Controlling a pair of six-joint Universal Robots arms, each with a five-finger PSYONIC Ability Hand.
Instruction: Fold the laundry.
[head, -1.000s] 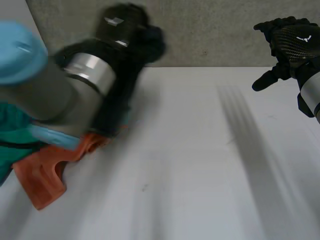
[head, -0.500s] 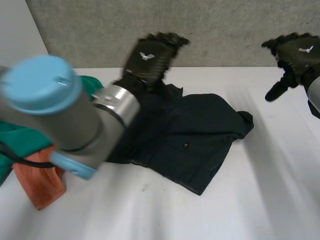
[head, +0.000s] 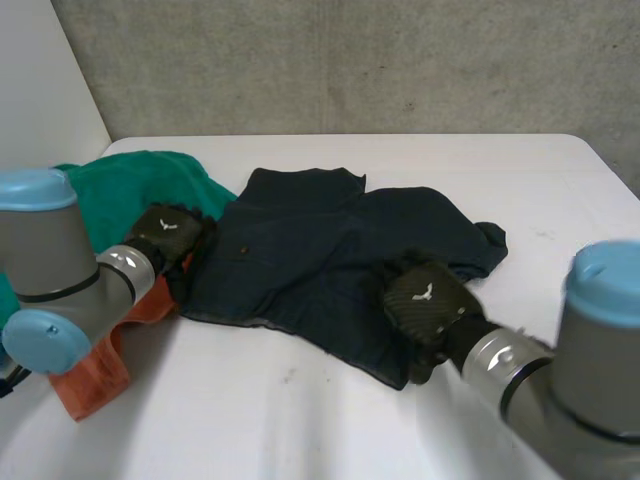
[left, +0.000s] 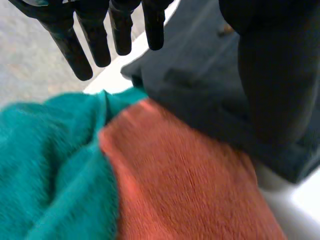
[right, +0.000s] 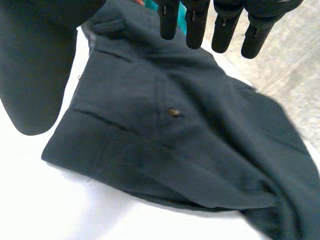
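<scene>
A dark navy garment (head: 320, 260) with a button and a welt pocket lies spread across the middle of the white table (head: 300, 420). My left hand (head: 168, 235) sits at its left edge, above where a green cloth and an orange cloth meet. Its fingers (left: 90, 40) are straight and hold nothing; the dark garment (left: 200, 85) lies beyond them. My right hand (head: 425, 298) is over the garment's near right part. In the right wrist view its fingers (right: 225, 20) are straight and empty, with the garment (right: 175, 140) and its button below the palm.
A green cloth (head: 130, 190) is bunched at the table's left side, with an orange cloth (head: 90, 365) nearer the front left corner. Both run under my left palm: the green cloth (left: 45, 165) and the orange cloth (left: 185, 175). A grey wall (head: 350, 60) backs the table.
The left arm swung the dark garment out over the table, let it go and drew back to its left edge. The right hand came down from the far right to above the garment.
</scene>
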